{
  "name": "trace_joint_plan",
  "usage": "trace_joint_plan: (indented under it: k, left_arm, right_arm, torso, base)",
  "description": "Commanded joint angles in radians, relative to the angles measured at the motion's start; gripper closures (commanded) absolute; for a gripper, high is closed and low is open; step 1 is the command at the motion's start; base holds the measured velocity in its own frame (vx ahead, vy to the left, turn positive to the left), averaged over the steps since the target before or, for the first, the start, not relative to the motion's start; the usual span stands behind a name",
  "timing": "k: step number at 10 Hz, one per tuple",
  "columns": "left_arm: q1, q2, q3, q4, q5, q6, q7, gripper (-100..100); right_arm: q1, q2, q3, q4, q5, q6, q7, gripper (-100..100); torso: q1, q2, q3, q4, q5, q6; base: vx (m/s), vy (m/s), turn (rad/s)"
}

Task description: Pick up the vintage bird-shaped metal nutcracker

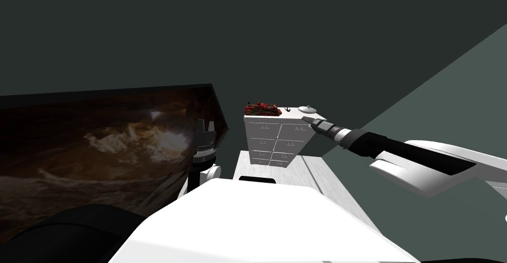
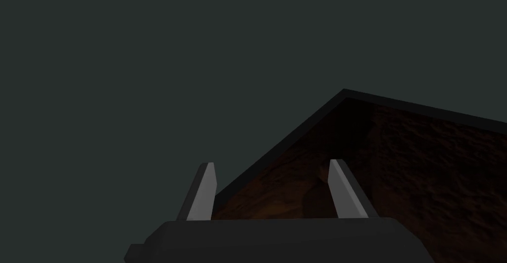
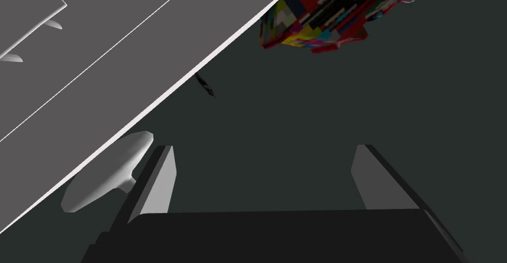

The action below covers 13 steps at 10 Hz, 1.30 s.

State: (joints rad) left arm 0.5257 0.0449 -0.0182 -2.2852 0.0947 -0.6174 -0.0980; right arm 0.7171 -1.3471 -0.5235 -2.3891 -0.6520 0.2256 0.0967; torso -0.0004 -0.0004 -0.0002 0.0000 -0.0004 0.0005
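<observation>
Left gripper (image 1: 205, 124) is closest in, held upright beside the torso, its fingers spread with nothing between them. Right gripper (image 1: 307, 120) is out at the end of a long reach, fingers likewise spread wide and empty, its tips by the right front corner of the dresser (image 1: 267, 136), about level with the top edge. On that white top sit a red pile (image 1: 261, 109) at the left, a pale dish (image 1: 307, 109) at the right, and between them the nutcracker (image 1: 286, 110), a tiny dark sliver well apart from the fingers.

I'd worry about the dish. It stands just beside the near finger, so a straight sweep toward the nutcracker would likely knock it. Coming in this low, the blades could also strike the dresser's edge. The nutcracker looks so thin that wide blades might nudge it away instead of pinching it.

From the right wrist the top is seen edge-on, hiding the nutcracker's base. Its bird shape and material can't be made out. The pile is cut off there, and what it is stays unclear.
</observation>
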Motion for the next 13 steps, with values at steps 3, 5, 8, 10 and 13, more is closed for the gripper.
trace_joint_plan:
  k: [3,5,8,10,13]
  left_arm:
    - [0.0,0.0,0.0,0.0,0.0,0.0,0.0,0]
    - [0.0,0.0,0.0,0.0,0.0,0.0,0.0,0]
    - [0.0,0.0,0.0,0.0,0.0,0.0,0.0,0]
    - [0.0,0.0,0.0,0.0,0.0,0.0,0.0,0]
    - [0.0,0.0,0.0,0.0,0.0,0.0,0.0,0]
  right_arm:
    - [0.026,-0.083,-0.044,0.018,-0.038,0.049,0.007,-100]
    - [0.049,-0.153,-0.085,0.037,-0.074,0.1,0.013,-100]
    - [0.072,-0.221,-0.125,0.058,-0.11,0.15,0.02,-100]
    - [0.095,-0.287,-0.165,0.08,-0.145,0.201,0.027,-100]
    - [0.143,-0.375,-0.242,0.128,-0.212,0.289,0.04,-100]
  torso:
    - [0.0,0.0,0.0,0.0,0.0,0.0]
    - [0.0,0.0,0.0,0.0,0.0,-0.001]
    - [-0.001,-0.001,0.0,0.0,0.0,0.0]
    - [-0.001,-0.001,-0.001,0.0,0.0,-0.001]
    - [-0.002,-0.001,-0.001,0.0,-0.001,0.0]
  base:
    - [0.001,-0.004,0.069]
    - [0.006,-0.009,0.106]
    - [0.005,-0.016,0.075]
    - [0.012,-0.021,0.119]
    - [0.015,-0.034,0.118]
